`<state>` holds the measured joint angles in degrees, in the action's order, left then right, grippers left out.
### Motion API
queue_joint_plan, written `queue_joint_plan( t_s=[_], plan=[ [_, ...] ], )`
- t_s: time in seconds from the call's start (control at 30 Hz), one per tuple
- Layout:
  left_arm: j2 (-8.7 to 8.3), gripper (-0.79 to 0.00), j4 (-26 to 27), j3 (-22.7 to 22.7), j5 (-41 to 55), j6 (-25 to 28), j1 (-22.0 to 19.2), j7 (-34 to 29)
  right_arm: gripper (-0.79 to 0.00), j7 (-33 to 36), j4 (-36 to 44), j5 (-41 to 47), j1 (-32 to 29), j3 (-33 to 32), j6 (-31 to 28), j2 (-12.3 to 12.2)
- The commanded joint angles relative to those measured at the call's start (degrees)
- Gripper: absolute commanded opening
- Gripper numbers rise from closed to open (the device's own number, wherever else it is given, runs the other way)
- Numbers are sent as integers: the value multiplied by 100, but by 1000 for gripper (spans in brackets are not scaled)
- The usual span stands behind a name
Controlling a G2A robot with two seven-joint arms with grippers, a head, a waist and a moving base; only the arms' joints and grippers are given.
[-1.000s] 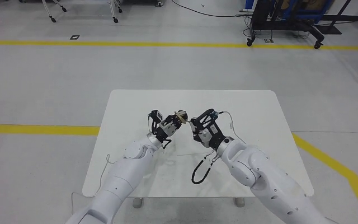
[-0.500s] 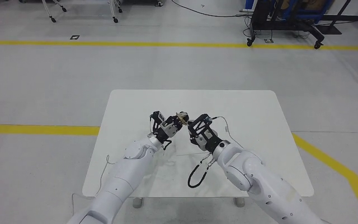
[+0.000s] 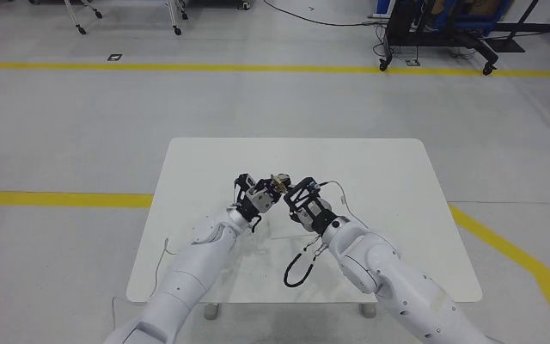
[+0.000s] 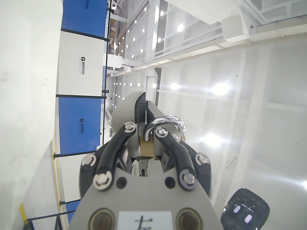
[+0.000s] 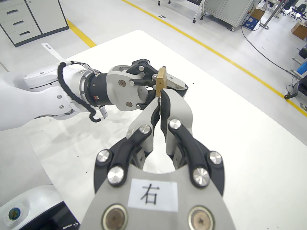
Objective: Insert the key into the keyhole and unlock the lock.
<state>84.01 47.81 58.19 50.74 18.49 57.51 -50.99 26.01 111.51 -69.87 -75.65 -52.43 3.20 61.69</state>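
My left gripper point(image 3: 265, 193) is shut on a small brass padlock point(image 3: 278, 181), holding it above the middle of the white table point(image 3: 387, 172). The left wrist view shows the brass body point(image 4: 146, 147) wedged between the fingers and the silver shackle point(image 4: 169, 120) sticking out to one side. In the right wrist view the padlock point(image 5: 161, 80) stands on edge in the left gripper point(image 5: 168, 83). My right gripper point(image 5: 160, 102) is shut, its tips right against the padlock's lower end. The key sits pinched between the pads and is almost wholly hidden.
A black cable point(image 3: 298, 265) loops off the right forearm above the table's near half. Both arms point(image 3: 215, 241) cross the table's front edge. Bare tabletop lies to the far left and far right point(image 3: 198, 163).
The right gripper has moved left, closing the gap until its tips meet the padlock. The left gripper with the padlock has shifted slightly right.
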Motion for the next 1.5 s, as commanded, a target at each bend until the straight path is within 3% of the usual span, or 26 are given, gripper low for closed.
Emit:
queue_joint_plan(
  t_s=[0.0, 0.3, 0.37, 0.67, 1.0, 1.1, 1.17, 1.23, 1.27, 1.3, 1.37, 1.47],
  plan=[
    [11, -785, -42, -9, -34, 21, -23, -23, -785, 2, -9, 6, -3, -13, -4, 15],
    [47, -785, -88, -49, -306, 223, -75, -21, -785, 65, -109, 131, 46, -74, -57, 90],
    [47, -785, -96, -7, -285, 273, -70, -2, 0, 56, -137, 215, 62, -95, -44, 110],
    [3, -785, -112, 233, -396, 367, -35, 333, 0, 52, -141, 255, 66, -111, -36, 117],
    [-116, -785, 133, 394, -1377, 405, 24, 1050, 0, 52, -141, 255, 66, -111, -36, 117],
    [-141, -785, 252, 401, -1565, 285, 74, 1070, 0, -415, -146, 1436, -97, -453, -87, 147],
    [-164, -785, 334, 338, -1836, 89, 57, 933, 0, -643, -203, 2379, -224, -742, -464, 145],
    [-163, -785, 408, 362, -1432, -349, 82, 462, 0, -700, -330, 3246, -332, -1036, -992, 126],
    [-176, -785, 389, 382, -1382, -523, 54, 277, -142, -681, -401, 3668, -373, -1176, -1283, 115],
    [-181, -785, 381, 408, -1234, -694, 46, 86, -409, -652, -475, 4113, -418, -1308, -1587, 104],
    [-181, -785, 350, 435, -950, -996, 41, -270, -785, -529, -647, 4988, -492, -1532, -2129, 85],
    [-170, -785, 238, 447, -604, -1430, 0, -629, -785, -44, -947, 6216, -483, -1693, -2840, 65]
  ],
)
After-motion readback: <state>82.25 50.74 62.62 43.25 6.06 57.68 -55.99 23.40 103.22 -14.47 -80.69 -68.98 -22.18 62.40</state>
